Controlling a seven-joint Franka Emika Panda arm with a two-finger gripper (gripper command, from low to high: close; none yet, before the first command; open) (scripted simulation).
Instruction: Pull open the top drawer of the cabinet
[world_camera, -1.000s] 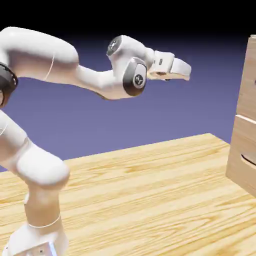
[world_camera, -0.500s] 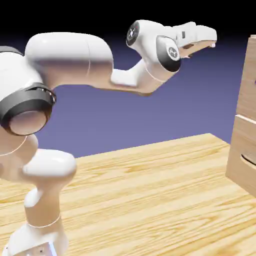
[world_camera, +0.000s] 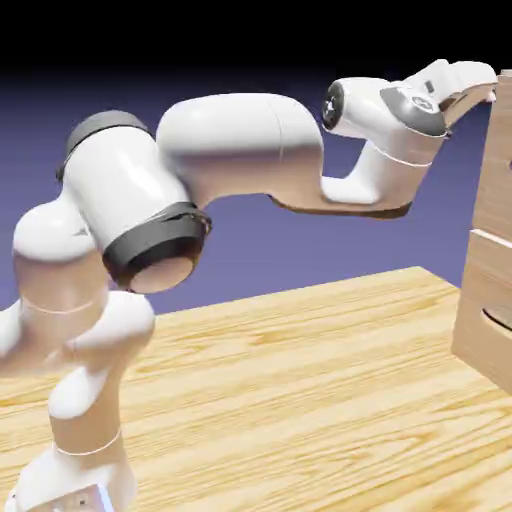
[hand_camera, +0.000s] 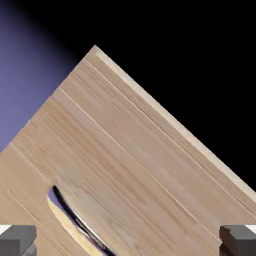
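Presently I have the gripper (hand_camera: 128, 240) high in the picture, at the upper right of the exterior view, close to the upper part of the cabinet (world_camera: 480, 290). Its fingers (hand_camera: 17, 241) stand wide open and hold nothing; in the hand view they show at the lower left and the lower right corners, well apart from each other. Between them I see the pale wood and the lower end of a dark handle farther on, and no part of them is gripped.

The top drawer (world_camera: 493, 190) is at the right edge of the exterior view, above the thin light seam. It looks closed there, but the frame cuts the cabinet, so I cannot see its whole front. At this same edge, a small dark spot shows on the drawer — too small for me to name it.

In the hand view the cabinet is seen tilted, with one corner pointing up at the upper left of centre, and its long pale edge goes down toward the right side. Several thin seams run in the same slanting direction. A curved handle (hand_camera: 80, 221), dark and shiny, lies at the lower left, to the right of the left finger and apart from it.

My arm (world_camera: 240, 140) reaches across the upper half of the exterior view, over the yellow table (world_camera: 300, 390) — the forearm is nearly level, and the wrist bends upward to the right.
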